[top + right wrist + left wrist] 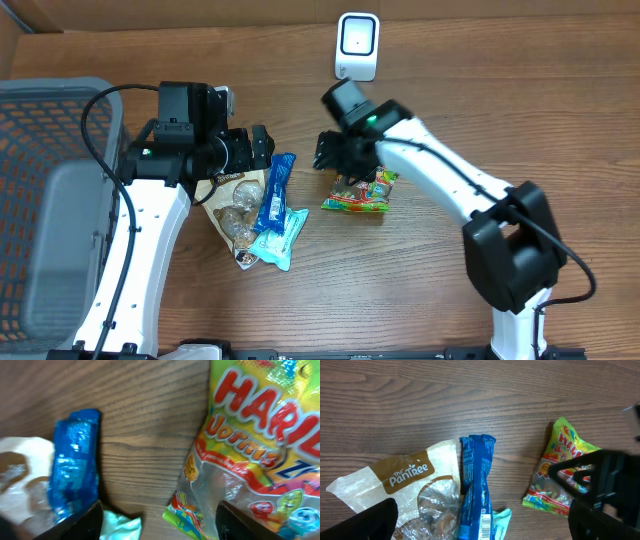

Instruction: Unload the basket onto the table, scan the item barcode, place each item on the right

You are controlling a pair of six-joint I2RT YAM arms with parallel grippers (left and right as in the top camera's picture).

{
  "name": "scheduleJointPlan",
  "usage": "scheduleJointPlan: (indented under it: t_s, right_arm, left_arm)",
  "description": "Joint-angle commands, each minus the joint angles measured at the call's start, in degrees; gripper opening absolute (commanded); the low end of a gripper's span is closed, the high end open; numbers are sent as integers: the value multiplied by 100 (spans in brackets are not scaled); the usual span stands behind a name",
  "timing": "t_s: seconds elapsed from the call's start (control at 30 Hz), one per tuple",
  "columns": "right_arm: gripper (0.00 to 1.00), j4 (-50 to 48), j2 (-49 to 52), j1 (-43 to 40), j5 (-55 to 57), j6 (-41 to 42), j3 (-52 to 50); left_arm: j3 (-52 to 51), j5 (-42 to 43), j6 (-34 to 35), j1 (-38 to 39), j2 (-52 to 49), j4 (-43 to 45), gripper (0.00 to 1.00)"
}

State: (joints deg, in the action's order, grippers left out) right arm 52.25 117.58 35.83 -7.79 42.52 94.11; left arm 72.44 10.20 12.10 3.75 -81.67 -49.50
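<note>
Wooden worktop [500, 100], with a grey basket [40, 200] at nine o'clock. A gummy bag [360, 192] lies flat at centre, six o'clock from the white scanner [357, 45] (likely staged for scanning). The right end effector [160, 522] hangs over it, fingers spread, gripping nothing. The left end effector [262, 148], spread wide, hovers empty above other snacks [262, 215].

Brown label on the snack pouch [410, 474]: "The Pantree", in white script letters.
Gummy bag [260, 435], top line: "HARI" in big red letters with a white outline; the rest runs off the edge of the right wrist view.
Gummy bag, second line: "Worms" in orange-red letters.
Blue wrapper [476, 485]: a barcode on a white patch near its lower end; its digits and the small white print are too small to read.
</note>
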Motion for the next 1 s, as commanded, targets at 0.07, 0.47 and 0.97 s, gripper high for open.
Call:
scheduleJointPlan:
  t_s: [0.07, 0.47, 0.97]
  right_arm:
    - [71, 4, 214, 293, 1099, 538, -20]
    - [61, 402, 697, 341, 1272, 702, -20]
    - [17, 852, 1521, 509, 968, 702, 4]
  left_arm:
    - [2, -57, 37, 2, -63, 7, 100]
    - [2, -57, 37, 2, -63, 9, 100]
    - [2, -55, 37, 2, -63, 7, 100]
